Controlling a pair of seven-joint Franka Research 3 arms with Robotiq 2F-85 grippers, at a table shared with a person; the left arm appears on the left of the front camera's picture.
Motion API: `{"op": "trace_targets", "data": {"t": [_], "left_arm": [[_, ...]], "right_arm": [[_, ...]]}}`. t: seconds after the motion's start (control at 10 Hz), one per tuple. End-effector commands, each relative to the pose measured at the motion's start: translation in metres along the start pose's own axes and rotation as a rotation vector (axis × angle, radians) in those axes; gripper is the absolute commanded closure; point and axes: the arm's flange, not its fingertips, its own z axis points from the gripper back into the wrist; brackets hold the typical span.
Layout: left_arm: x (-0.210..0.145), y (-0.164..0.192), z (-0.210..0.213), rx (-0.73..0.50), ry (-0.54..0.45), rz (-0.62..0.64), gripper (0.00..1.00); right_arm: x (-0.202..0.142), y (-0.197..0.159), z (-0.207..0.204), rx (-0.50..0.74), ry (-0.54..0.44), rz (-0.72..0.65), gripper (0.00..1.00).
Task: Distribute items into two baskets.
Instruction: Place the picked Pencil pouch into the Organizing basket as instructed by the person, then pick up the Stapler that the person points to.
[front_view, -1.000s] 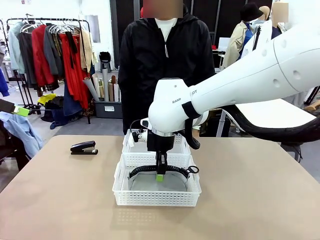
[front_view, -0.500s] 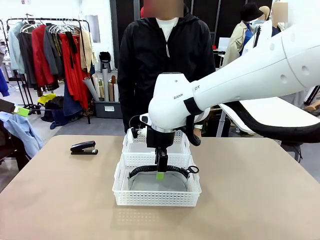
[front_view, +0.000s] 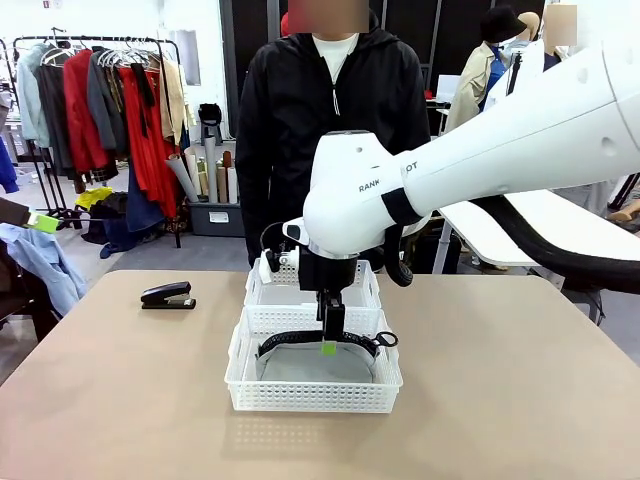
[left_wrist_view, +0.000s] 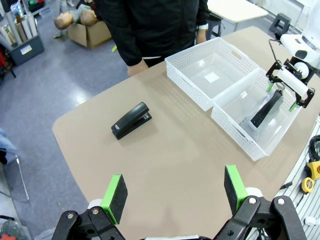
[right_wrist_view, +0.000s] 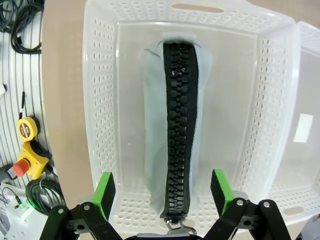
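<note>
Two white rectangular plastic baskets with perforated lattice sides stand end to end on the tan table (front_view: 520, 380), and the nearer basket (front_view: 313, 398) is the one that matters now. Inside it stands the soft grey fabric zip pouch (right_wrist_view: 172, 125), upright on the floor with its black zipper running lengthwise along the top. The black curve seen against the far rim in the front view is that zipper.

Directly above this basket hangs the right gripper (right_wrist_view: 162, 187). Its green pads are spread wide on either side of the pouch and clasp nothing, so the pouch looks delivered.

The farther basket (front_view: 262, 300), touching the nearer basket's far wall, holds no item. It is likely meant for the small black desk stapler (front_view: 167, 295), which rests on the bare table well to the left of the nearer basket and a little beyond it.

The left gripper (left_wrist_view: 174, 189) hovers above the table on that same left side, jaws apart and empty. It is well placed to fetch the stapler. A person in a black jacket (front_view: 330, 130) stands behind the baskets.
</note>
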Motion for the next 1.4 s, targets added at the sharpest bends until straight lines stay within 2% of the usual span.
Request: {"op": "trace_targets", "data": {"t": [0.0, 1.3], "left_arm": [[0.0004, 0.0004, 0.0002, -0.011, -0.013, -0.005, 0.00], [0.0004, 0.0004, 0.0002, -0.011, -0.013, -0.005, 0.00]], "right_arm": [[0.0007, -0.0014, -0.0024, 0.005, -0.009, -0.006, 0.00], [0.0007, -0.0014, -0.0024, 0.005, -0.009, -0.006, 0.00]]}}
